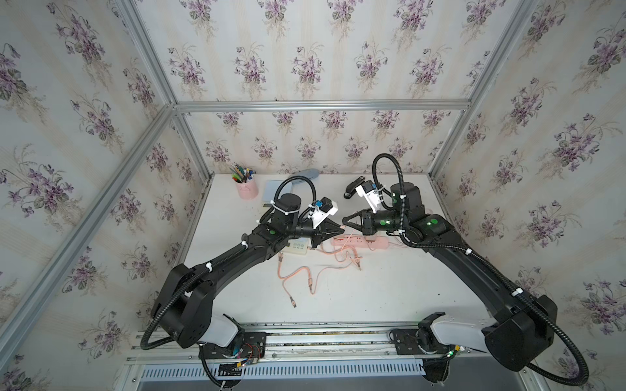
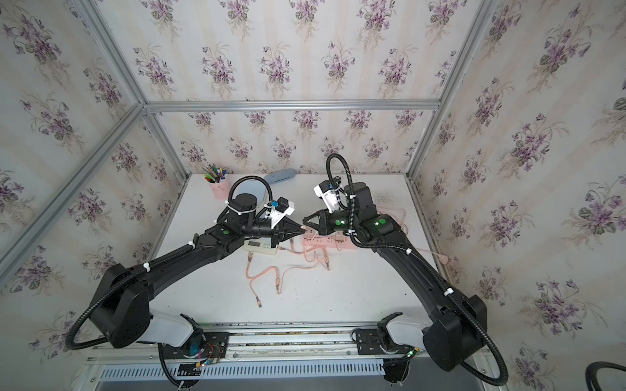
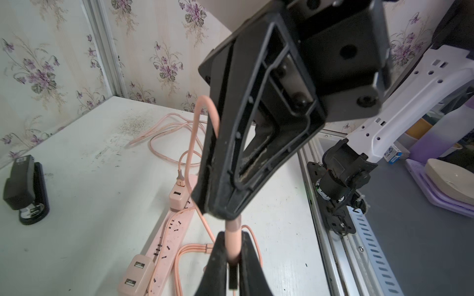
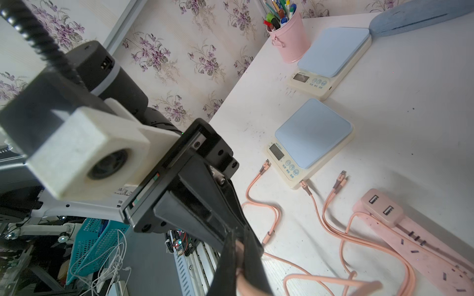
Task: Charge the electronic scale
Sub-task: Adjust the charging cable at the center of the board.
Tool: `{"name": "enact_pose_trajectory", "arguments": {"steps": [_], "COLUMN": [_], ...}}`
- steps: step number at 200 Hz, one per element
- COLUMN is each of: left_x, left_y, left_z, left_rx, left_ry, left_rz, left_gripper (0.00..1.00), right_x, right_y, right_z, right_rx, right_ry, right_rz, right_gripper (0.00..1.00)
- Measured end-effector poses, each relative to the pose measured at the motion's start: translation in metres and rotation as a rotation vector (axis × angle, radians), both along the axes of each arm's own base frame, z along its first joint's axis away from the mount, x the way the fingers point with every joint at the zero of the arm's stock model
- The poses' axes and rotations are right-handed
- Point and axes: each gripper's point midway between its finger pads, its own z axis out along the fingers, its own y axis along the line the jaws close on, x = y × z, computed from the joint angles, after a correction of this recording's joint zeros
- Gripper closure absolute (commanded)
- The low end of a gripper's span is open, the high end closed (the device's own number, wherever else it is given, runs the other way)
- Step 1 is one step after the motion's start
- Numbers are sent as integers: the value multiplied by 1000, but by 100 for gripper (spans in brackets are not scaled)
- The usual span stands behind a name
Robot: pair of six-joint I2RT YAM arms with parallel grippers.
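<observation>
2 scales (image 4: pixel 313 138) have pale blue tops on cream bodies; cable (image 3: pixel 233 243), power strip (image 4: pixel 431 256) and pen cup (image 4: pixel 292 41) are pink; wallpaper (image 1: pixel 305 50) shows purple flowers.

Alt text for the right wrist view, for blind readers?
The right gripper and left gripper pinch one peach charging cable above a white table. Beyond lie a blue-topped cream electronic scale with a plug at its side, its twin, and a pink power strip.

near scale (image 1: pixel 296 246) lies left of power strip (image 1: pixel 375 242), far scale (image 1: pixel 272 191) behind it beside the cup (image 1: pixel 247 191).
</observation>
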Motion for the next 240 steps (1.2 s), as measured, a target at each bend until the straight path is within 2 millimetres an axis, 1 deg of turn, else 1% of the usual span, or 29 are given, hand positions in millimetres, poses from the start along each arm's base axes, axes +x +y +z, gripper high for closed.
{"name": "enact_pose_trajectory", "arguments": {"steps": [4,8,19,33,64,79,93,99,111,116,123,131,138,158,172,178,217,228,240], "left_x": [0,0,1,2,0,-4,-8,-11,-15,-17,-18,-20,-21,-22,-25,-25,-27,-28,-28], "left_y": [1,1,3,4,1,-4,-7,-8,-9,-10,-10,-10,-10,-11,-11,-12,-13,-13,-13], "left_z": [0,1,0,-1,1,3,3,3,5,6,7,7,8,9,11,11,12,12,11], "left_rx": [5,9,24,35,28,11,-4,-10,-22,-28,-33,-37,-42,-50,-56,-58,-67,-68,-68], "left_ry": [-10,-18,-31,-45,-34,-9,23,37,53,62,77,94,107,128,147,149,171,180,186], "left_rz": [6,12,24,34,2,-41,-79,-94,-123,-134,-143,-157,-163,-181,-198,-204,-226,-233,-238], "left_gripper": [100,100,100,100,100,100,100,100,100,100,100,100,100,100,100,100,100,100,100], "right_x": [0,0,1,0,-9,-14,-16,-17,-18,-18,-19,-19,-19,-22,-24,-25,-29,-29,-30], "right_y": [0,0,-1,-1,-3,-2,-2,-2,-1,-1,-1,0,0,0,-1,-2,-4,-4,-4], "right_z": [0,0,0,-3,-11,-10,-7,-6,-4,-2,-1,2,4,5,2,1,2,1,1], "right_rx": [4,8,14,19,24,29,32,33,33,31,33,35,33,31,21,18,-4,-12,-19], "right_ry": [6,16,27,35,70,60,41,30,13,2,-3,-20,-27,-36,-28,-25,-25,-25,-29], "right_rz": [-4,-9,-27,-26,-13,7,27,36,45,51,58,67,72,88,91,93,108,113,122], "right_gripper": [72,67,61,58,58,60,65,70,86,91,94,94,92,77,72,72,89,89,84]}}
